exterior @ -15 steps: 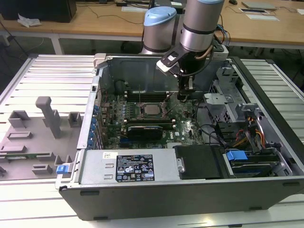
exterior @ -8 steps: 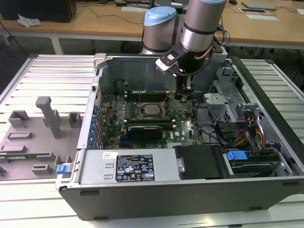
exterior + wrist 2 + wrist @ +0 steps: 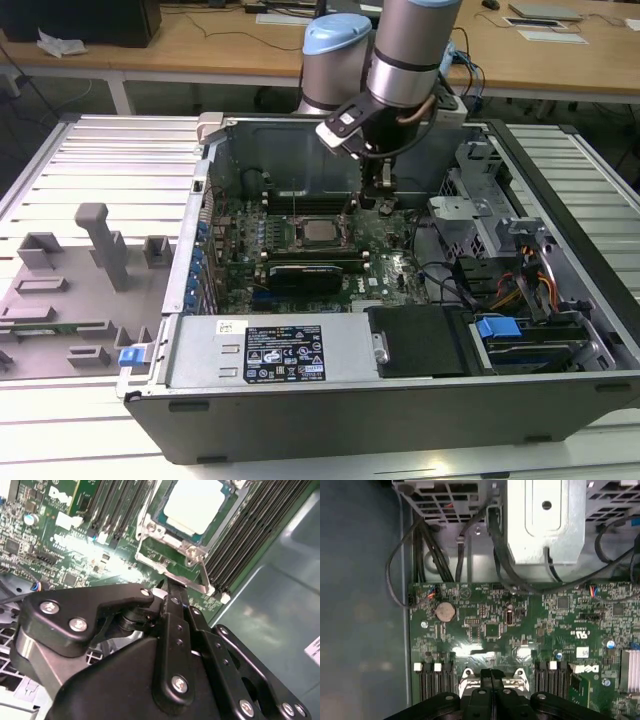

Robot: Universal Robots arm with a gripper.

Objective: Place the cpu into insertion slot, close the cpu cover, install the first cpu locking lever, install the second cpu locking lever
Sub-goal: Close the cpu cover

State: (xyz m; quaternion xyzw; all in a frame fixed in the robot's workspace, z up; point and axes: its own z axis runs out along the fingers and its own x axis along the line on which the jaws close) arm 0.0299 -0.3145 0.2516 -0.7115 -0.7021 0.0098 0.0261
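One cpu [image 3: 195, 505], one cpu cover [image 3: 196, 554]

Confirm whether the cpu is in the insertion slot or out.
In: the cpu lies flat inside the insertion slot, framed by its metal rim.

The black gripper [image 3: 172, 587], fingers drawn together, has its tips right at the silver edge of the cpu cover [image 3: 196, 555]. At its twelve o'clock the cpu [image 3: 192, 505] sits inside that frame; long black memory slots [image 3: 250, 530] run at two o'clock.
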